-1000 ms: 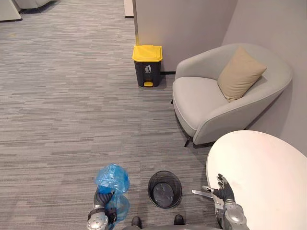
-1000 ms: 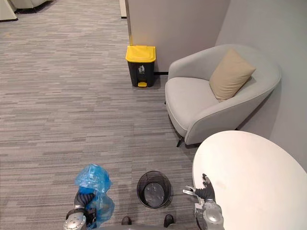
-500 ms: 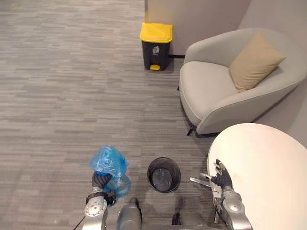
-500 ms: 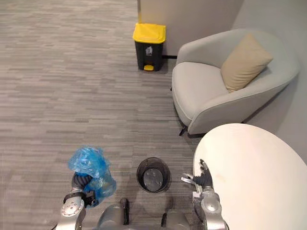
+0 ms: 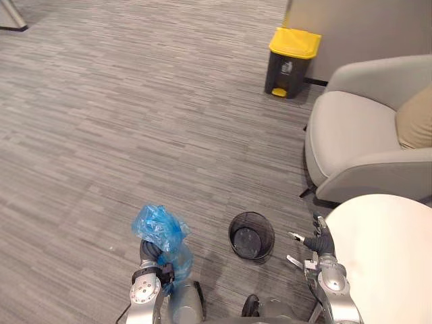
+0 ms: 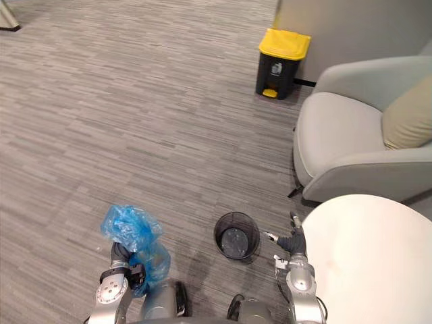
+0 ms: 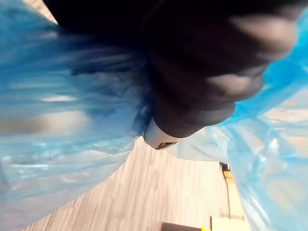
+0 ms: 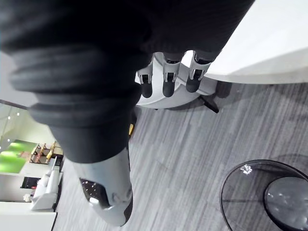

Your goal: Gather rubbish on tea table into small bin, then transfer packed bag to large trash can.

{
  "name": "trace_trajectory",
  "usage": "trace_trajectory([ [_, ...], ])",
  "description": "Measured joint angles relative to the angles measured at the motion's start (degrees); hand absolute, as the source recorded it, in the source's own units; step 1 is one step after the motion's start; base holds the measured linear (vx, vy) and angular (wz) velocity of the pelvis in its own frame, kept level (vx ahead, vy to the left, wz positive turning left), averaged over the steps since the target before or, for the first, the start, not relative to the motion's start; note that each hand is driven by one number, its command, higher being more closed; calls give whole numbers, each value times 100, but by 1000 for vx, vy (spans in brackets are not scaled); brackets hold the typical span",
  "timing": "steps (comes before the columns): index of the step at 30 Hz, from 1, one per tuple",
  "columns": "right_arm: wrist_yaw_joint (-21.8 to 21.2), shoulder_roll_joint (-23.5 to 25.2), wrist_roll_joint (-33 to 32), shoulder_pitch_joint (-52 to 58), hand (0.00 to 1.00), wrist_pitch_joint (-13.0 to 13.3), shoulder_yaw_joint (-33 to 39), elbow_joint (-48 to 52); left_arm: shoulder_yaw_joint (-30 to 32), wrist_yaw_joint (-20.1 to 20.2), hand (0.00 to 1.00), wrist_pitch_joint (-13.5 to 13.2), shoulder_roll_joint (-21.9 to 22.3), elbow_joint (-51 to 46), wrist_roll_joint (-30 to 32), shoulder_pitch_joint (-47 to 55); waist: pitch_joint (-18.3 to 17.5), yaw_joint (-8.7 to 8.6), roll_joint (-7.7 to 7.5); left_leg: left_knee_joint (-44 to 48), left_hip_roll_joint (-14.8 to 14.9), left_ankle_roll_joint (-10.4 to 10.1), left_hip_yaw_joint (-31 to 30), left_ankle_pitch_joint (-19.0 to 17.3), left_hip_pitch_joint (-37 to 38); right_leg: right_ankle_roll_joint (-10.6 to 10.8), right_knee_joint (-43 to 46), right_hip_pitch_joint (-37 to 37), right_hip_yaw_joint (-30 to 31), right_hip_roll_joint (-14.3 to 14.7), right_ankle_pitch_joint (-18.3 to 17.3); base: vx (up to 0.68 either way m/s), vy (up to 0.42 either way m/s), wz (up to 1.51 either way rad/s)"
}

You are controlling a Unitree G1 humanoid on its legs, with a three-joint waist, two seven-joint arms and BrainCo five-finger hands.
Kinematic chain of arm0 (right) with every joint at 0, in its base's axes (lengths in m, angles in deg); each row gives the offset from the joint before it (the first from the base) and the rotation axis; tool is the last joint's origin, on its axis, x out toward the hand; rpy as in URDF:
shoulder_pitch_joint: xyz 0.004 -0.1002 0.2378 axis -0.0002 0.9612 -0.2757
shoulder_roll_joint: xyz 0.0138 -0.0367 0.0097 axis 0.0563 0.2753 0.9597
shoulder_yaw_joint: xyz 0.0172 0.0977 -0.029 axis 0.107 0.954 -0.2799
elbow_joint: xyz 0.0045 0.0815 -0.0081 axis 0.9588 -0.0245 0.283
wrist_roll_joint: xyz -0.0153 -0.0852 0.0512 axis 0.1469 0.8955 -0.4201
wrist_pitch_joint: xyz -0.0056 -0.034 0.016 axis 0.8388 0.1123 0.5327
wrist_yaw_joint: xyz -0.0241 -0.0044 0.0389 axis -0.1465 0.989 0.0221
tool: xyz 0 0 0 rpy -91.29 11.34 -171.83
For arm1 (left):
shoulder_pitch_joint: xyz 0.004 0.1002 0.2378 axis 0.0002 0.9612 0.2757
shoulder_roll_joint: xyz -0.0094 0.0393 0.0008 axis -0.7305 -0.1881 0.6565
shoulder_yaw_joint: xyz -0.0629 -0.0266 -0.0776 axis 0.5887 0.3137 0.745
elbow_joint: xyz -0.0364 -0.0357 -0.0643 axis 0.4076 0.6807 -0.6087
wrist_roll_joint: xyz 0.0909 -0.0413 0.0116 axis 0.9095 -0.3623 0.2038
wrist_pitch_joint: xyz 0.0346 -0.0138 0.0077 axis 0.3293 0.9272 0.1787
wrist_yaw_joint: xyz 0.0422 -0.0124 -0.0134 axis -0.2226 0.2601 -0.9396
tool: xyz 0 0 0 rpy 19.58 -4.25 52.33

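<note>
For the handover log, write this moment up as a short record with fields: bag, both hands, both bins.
bag: blue bag, bunched, gripped by the left hand
left hand: shut on the bag
right hand: open, empty, at the tea table edge
small bin: black mesh, unlined, on the carpet between the hands
large trash can: yellow lid shut, far side, beside the armchair

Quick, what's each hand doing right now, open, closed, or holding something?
Left hand: closed around the blue bag.
Right hand: open, holding nothing.
</note>
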Motion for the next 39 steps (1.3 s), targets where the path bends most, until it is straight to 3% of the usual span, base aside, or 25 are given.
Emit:
trace_trajectory([
  [1, 2, 15, -5, -14, 0, 1, 123, -182, -32, 0, 100, 0, -15, 51, 0, -4, -62, 5, 49, -798, -122, -315, -8, -224, 256, 94, 51, -145, 24, -14, -1, -117, 241, 36],
  [2, -10, 142, -6, -112, 0, -30, 139, -502, -97, -2, 100, 2, -192, 287, 2, -79, -93, -3, -105, -1049, -334, -212, -12, 12, 291, 186, -24, -210, 197, -75, 149, -81, 183, 39],
  [3, -8, 171, -7, -124, 0, -27, 139, -691, -110, 4, 100, 8, -293, 496, 4, -122, -134, -13, -150, -1171, -449, -155, -49, 101, 297, 271, -212, -177, 242, -94, 244, -50, 158, 30],
  [8, -12, 170, -105, -289, 0, -48, 224, -1185, -123, 9, 100, 37, -446, 1001, 21, -154, -142, 0, -125, -1383, -730, 24, -54, 260, 388, 372, -947, 125, 313, -111, 779, -24, 142, 2],
  [16, -18, 198, -112, -338, 0, -52, 263, -1517, -97, -1, 100, 37, -542, 1193, 63, -203, -138, 21, -140, -1515, -761, 39, -208, 411, 346, 325, -1091, 166, 255, -62, 938, -70, -5, 6],
  [19, -17, 221, -118, -276, 0, -77, 263, -1538, -96, 0, 100, 39, -541, 1120, 62, -180, -73, 15, -214, -1251, -753, 0, -295, 213, 156, 446, -667, 12, 221, -218, 559, -101, -3, 18],
  [22, -17, 280, -118, -195, 0, -163, 230, -1486, -37, -3, 100, 94, -521, 855, 61, 20, 58, 19, -355, -580, -734, 66, -373, -229, -15, 525, 108, -140, 278, -430, 87, -15, 9, 16],
  [24, -14, 337, -118, -136, 0, -200, 189, -1252, 11, -4, 100, 148, -484, 629, 60, 107, 171, 6, -383, -189, -744, 110, -470, -513, -80, 602, 421, -153, 501, -418, -169, 33, 39, 21],
  [25, -15, 351, -118, -60, 0, -201, 174, -1082, 14, -5, 100, 163, -470, 437, 58, 167, 208, -21, -398, -15, -808, 190, -571, -672, -116, 643, 572, -151, 674, -369, -284, 129, 31, 30],
  [27, -15, 380, -121, -13, 0, -198, 177, -1003, 9, -21, 100, 159, -465, 169, 56, 236, 222, -23, -474, 47, -962, 330, -655, -809, -85, 707, 1105, -372, 995, -541, -315, 197, 58, 25],
  [28, -16, 386, -130, -91, 0, -203, 180, -1003, 9, -23, 100, 166, -427, 155, 53, 151, 323, -45, -451, 33, -959, 387, -719, -869, 3, 557, 1773, -768, 1236, -542, -306, 217, 75, 24],
  [29, -20, 458, -143, -116, 0, -201, 175, -1001, 16, -29, 100, 168, -416, 160, 50, 88, 374, -103, -382, -121, -921, 381, -811, -879, 100, 540, 1795, -1018, 1322, -309, -432, 223, 55, 27],
  [32, -16, 496, -146, -17, 0, -202, 182, -1008, -4, -67, 100, 165, -483, 345, 50, -168, 319, -234, -481, -717, -1042, 282, -1012, -827, 476, 495, 1286, -1421, 1317, 142, -419, 326, -38, 47],
  [33, -10, 489, -146, 43, 0, -202, 189, -1006, -14, -80, 100, 164, -490, 385, 52, -199, 278, -298, -545, -818, -1129, 213, -1081, -846, 577, 382, 1083, -1477, 1351, 192, -349, 442, -106, 80],
  [34, -7, 427, -151, 118, 0, -205, 198, -1011, -70, -100, 100, 165, -491, 484, 60, -274, 245, -418, -574, -773, -1162, 99, -1277, -907, 662, -44, 1156, -1397, 1423, 241, -163, 524, -98, 77],
  [35, -12, 307, -152, 188, 0, -230, 188, -1027, -113, -106, 100, 164, -357, 535, 64, -252, 192, -428, -330, -757, -1023, -11, -1385, -965, 785, -16, 1152, -1163, 1143, 267, -270, 657, -105, 74],
  [36, -10, 272, -153, 170, 0, -229, 184, -1004, -152, -96, 100, 168, -264, 530, 65, -232, 182, -474, -228, -711, -934, -272, -1331, -799, 857, -74, 1111, -937, 985, 258, -301, 560, -71, 48],
  [37, -14, 241, -154, 180, 0, -230, 176, -978, -141, -95, 100, 167, -186, 515, 65, -235, 188, -529, -208, -569, -900, -388, -1282, -666, 896, -106, 1298, -885, 933, 210, -295, 510, -100, 47],
  [38, -30, 197, -164, 213, 0, -181, 110, -803, -108, -85, 100, 156, 18, 491, 64, -272, 227, -592, -145, 136, -782, -399, -1180, -503, 865, -425, 2213, -1152, 818, 171, -445, 339, -112, 23],
  [39, -28, 163, -179, 178, 0, -148, 114, -793, -86, -84, 100, 145, 72, 507, 63, -276, 250, -519, 10, 700, -449, -456, -1067, -541, 762, -369, 1746, -1066, 812, 435, -614, 296, -168, 14],
])
